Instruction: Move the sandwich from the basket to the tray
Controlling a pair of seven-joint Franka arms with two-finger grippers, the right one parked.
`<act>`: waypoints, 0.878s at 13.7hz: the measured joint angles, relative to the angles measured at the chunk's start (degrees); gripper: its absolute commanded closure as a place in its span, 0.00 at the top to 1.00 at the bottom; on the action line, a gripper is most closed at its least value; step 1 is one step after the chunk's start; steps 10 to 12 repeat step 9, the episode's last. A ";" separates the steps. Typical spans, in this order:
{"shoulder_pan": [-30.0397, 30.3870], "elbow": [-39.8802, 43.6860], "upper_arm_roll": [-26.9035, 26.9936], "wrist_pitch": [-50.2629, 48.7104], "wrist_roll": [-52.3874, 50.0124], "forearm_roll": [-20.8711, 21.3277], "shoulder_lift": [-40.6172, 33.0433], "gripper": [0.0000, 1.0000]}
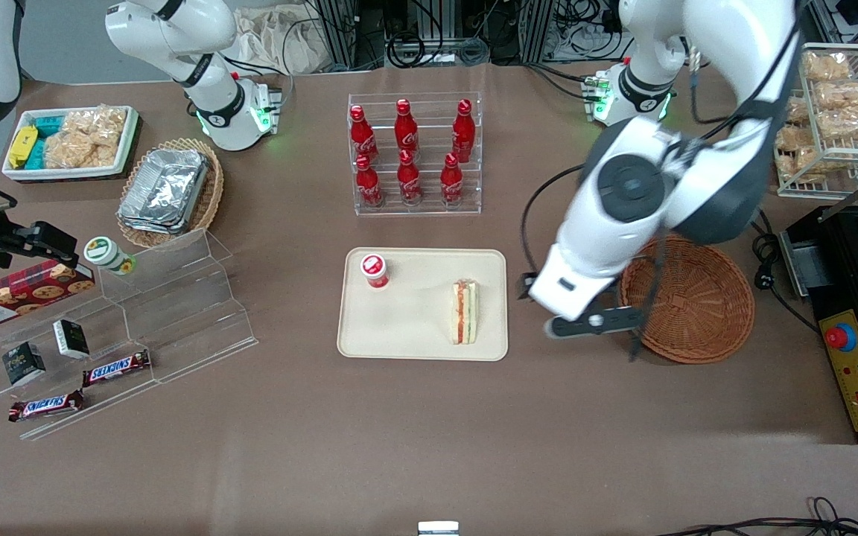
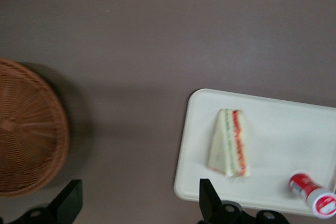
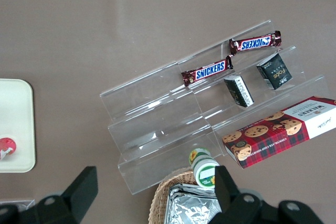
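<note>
The left arm's hand (image 2: 137, 203) hangs above bare brown counter (image 2: 157, 40) in the gap between the basket and the tray. Its two fingers (image 2: 71, 199) are spread wide with nothing between them, so it is released and empty.

Just to one side of the hand sits the basket (image 1: 690, 301), a round reddish-brown woven bowl. Its weave shows bare in both the front and wrist views, and nothing lies in it.

On the hand's other side, a little farther off toward the parked arm's end, lies the tray (image 1: 410, 339), flat, beige and low-rimmed. The sandwich (image 1: 465, 311) rests on it, close to the tray edge nearest the hand and clear of the rim. It stands on its crust edge with its red and green filling stripes showing along the top. Its long axis runs toward and away from the front camera, parallel to that near tray edge and so crosswise to the line from the hand to the tray. The narrow tip points toward the front camera; the broader end is farther from it.

Farther along the tray, well apart from the sandwich, lies a small red-capped bottle (image 1: 375, 270).

Judged from how things lie, the sandwich is already delivered, and the only move left is to draw the arm away.
</note>
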 measured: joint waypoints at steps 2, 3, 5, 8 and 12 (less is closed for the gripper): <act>0.27 -5.13 6.62 -0.77 11.08 -4.70 -6.52 1.00; 0.46 -7.27 9.54 -2.05 16.60 -6.05 -9.28 1.00; 1.13 -9.61 13.65 -5.48 24.98 -6.87 -13.01 1.00; 1.37 -9.48 18.68 -8.49 33.45 -6.93 -14.60 1.00; 1.38 -8.96 20.14 -8.73 35.77 -6.96 -14.51 1.00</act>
